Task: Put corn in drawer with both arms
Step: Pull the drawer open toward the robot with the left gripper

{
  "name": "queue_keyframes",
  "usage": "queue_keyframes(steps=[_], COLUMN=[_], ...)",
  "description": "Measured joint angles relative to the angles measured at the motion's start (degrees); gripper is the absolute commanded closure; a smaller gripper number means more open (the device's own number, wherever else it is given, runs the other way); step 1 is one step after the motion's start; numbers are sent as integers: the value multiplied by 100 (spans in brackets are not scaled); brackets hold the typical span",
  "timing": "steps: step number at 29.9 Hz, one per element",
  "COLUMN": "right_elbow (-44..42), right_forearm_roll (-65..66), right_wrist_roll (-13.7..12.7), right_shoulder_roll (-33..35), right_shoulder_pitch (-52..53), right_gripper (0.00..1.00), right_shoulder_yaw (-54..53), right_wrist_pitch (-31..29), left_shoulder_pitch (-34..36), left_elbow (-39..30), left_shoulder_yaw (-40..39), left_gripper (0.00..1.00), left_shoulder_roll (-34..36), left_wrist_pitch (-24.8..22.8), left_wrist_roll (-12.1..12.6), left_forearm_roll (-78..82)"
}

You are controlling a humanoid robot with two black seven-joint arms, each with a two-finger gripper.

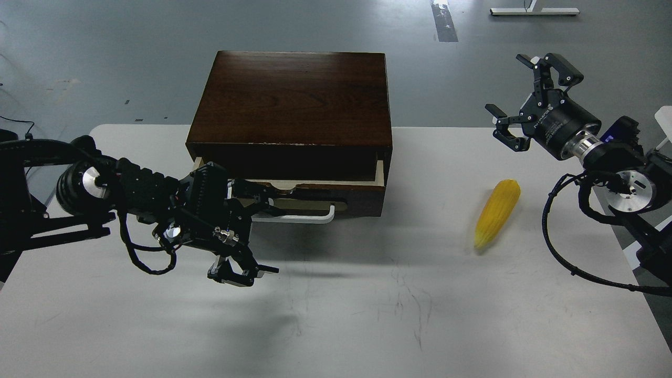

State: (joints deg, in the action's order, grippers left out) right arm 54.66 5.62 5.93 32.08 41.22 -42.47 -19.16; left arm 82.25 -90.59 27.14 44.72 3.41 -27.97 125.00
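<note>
The yellow corn lies on the white table at the right, tip pointing toward me. The dark brown cabinet stands at the back centre. Its drawer is pulled out a little, with a pale wood edge showing above the dark front. My left gripper is open. Its upper finger reaches to the left end of the white bar handle, and its lower finger hangs over the table in front. My right gripper is open and empty, raised behind and to the right of the corn.
The table's right edge runs close to my right arm. Grey floor lies behind the table. A white frame base stands far back on the floor.
</note>
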Motion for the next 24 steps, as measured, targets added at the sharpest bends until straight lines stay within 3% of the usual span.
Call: queue_keyframes(steps=[24], right_elbow=[11], right_forearm_roll=[0], right_wrist_roll=[-5], right_shoulder_roll=[32], right_shoulder_pitch=[8], right_gripper=[0], right_shoulder_yaw=[37], right_wrist_pitch=[-9], left_shoulder_pitch=[-146], left_elbow=[-758], left_shoulder_yaw=[5], left_gripper=[2], left_shoulder_roll=[782], left_wrist_pitch=[-60], left_wrist_roll=[-9], left_forearm_roll=[0])
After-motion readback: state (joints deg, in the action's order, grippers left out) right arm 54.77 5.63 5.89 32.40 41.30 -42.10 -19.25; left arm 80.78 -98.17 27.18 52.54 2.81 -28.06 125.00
